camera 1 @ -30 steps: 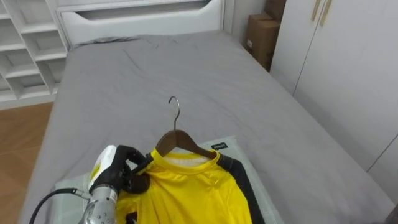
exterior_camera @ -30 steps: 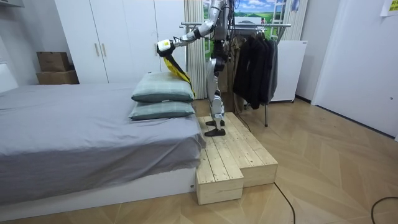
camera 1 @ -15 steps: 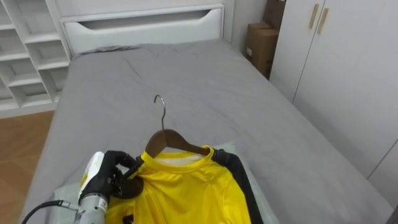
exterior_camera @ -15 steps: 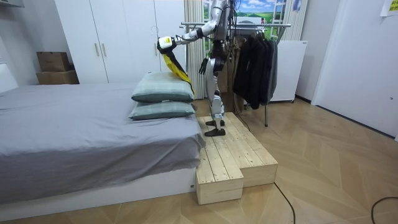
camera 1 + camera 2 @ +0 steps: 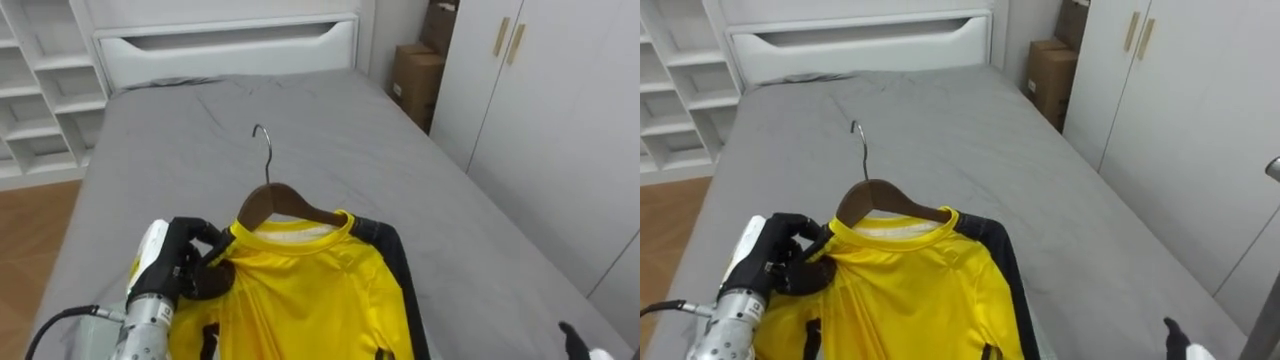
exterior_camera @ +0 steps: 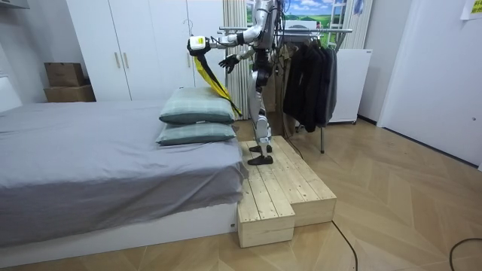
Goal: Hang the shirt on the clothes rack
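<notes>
A yellow shirt (image 5: 300, 300) with black sleeves hangs on a wooden hanger (image 5: 285, 200) whose metal hook (image 5: 263, 150) points up and away from me. My left hand (image 5: 185, 262) is shut on the shirt's shoulder and the hanger's end beneath it. In the room view the left hand (image 6: 197, 45) holds the shirt (image 6: 215, 83) up in the air above the pillows (image 6: 197, 113). My right hand (image 6: 228, 62) reaches forward beside it with fingers spread; a fingertip (image 5: 572, 335) pokes in at the lower right.
I stand on a wooden platform (image 6: 282, 188) at the grey bed's (image 5: 350, 130) pillow end. Behind me a clothes rack (image 6: 301, 31) carries dark garments (image 6: 309, 75). White wardrobe doors (image 5: 560, 120), cardboard boxes (image 5: 415, 75) and shelves (image 5: 40, 70) flank the bed.
My left hand has lifted the shirt and hanger higher, off the pillows. My right hand rose from beside my body and stretched forward towards the shirt.
</notes>
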### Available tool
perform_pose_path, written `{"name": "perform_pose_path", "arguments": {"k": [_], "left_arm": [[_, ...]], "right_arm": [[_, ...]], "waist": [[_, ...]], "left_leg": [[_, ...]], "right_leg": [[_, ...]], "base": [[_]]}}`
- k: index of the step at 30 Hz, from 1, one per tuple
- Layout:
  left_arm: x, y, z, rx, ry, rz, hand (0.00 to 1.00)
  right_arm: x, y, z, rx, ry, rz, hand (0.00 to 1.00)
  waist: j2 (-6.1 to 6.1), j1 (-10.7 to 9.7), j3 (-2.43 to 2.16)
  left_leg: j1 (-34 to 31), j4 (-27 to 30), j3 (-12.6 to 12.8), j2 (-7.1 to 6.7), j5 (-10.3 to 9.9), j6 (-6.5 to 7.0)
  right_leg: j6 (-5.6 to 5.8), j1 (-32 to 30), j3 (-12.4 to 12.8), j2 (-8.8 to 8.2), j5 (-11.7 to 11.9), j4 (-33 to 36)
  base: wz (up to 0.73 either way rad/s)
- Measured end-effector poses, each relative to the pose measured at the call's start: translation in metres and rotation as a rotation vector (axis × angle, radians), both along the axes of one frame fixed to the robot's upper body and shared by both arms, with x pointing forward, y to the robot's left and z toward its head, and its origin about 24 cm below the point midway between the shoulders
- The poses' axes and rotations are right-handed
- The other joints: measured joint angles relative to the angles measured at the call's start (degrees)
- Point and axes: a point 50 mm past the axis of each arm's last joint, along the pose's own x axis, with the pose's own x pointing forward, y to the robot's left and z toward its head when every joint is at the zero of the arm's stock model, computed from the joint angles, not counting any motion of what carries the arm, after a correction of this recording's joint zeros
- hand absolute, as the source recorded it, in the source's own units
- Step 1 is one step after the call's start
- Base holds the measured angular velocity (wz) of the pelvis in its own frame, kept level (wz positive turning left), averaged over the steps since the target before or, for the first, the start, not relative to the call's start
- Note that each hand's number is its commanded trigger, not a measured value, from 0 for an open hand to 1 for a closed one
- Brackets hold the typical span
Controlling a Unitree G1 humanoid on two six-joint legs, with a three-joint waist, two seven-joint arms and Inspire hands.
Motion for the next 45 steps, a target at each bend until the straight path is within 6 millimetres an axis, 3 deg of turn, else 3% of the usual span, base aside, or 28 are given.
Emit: {"name": "perform_pose_path", "arguments": {"k": [6, 10, 15, 25, 29, 45], "left_arm": [[-0.013, 0.005, 0.001, -0.013, -0.01, 0.016, 1.0], [-0.013, 0.005, 0.003, 0.011, -0.021, 0.012, 1.0], [-0.01, 0.0, 0.018, 0.061, -0.089, -0.02, 1.0], [-0.009, -0.005, 0.023, 0.075, -0.104, -0.046, 1.0], [-0.009, -0.008, 0.03, 0.073, -0.134, -0.06, 1.0], [-0.008, -0.017, 0.048, 0.097, -0.177, -0.148, 1.0]], "right_arm": [[0.024, 0.013, 0.04, -0.104, -0.168, 0.115, 0.0], [0.032, 0.018, 0.057, -0.132, -0.241, 0.149, 0.0], [0.039, 0.025, 0.077, -0.157, -0.315, 0.197, 0.0], [0.049, 0.031, 0.096, -0.208, -0.356, 0.245, 0.0], [0.054, 0.041, 0.107, -0.233, -0.373, 0.317, 0.0], [0.073, 0.062, 0.125, -0.162, -0.335, 0.496, 0.0]], "waist": [[0.12, -0.1, 0.09], [0.48, 0.9, 0.37], [0.69, 1.4, 0.53], [0.39, 3.0, 0.71], [-0.56, 4.0, 1.26], [-1.54, 4.9, 0.74]], "left_leg": [[0.0, 0.1, 0.3, -0.01, 0.0, 0.0], [0.0, 0.1, 0.5, -0.02, 0.0, 0.01], [0.0, 0.0, 0.5, -0.03, 0.0, 0.01], [0.6, -0.1, 1.2, 0.03, 0.0, 0.0], [0.2, -0.3, 1.0, 0.06, 0.0, -0.03], [-1.2, 1.0, 0.6, 0.01, 0.0, -0.02]], "right_leg": [[0.01, 0.1, 0.3, 0.06, 0.0, -0.1], [0.03, -0.1, 0.7, 0.04, 0.0, -0.1], [0.05, -0.1, 0.6, 0.03, 0.0, -0.1], [0.08, -0.1, 1.7, 0.09, -0.1, 0.0], [0.08, -0.5, 1.7, 0.17, -0.1, -0.1], [0.08, -0.9, 0.7, -0.13, -0.1, 0.1]], "base": [[-0.02], [-0.03], [0.0], [-0.05], [0.0], [0.03]]}}
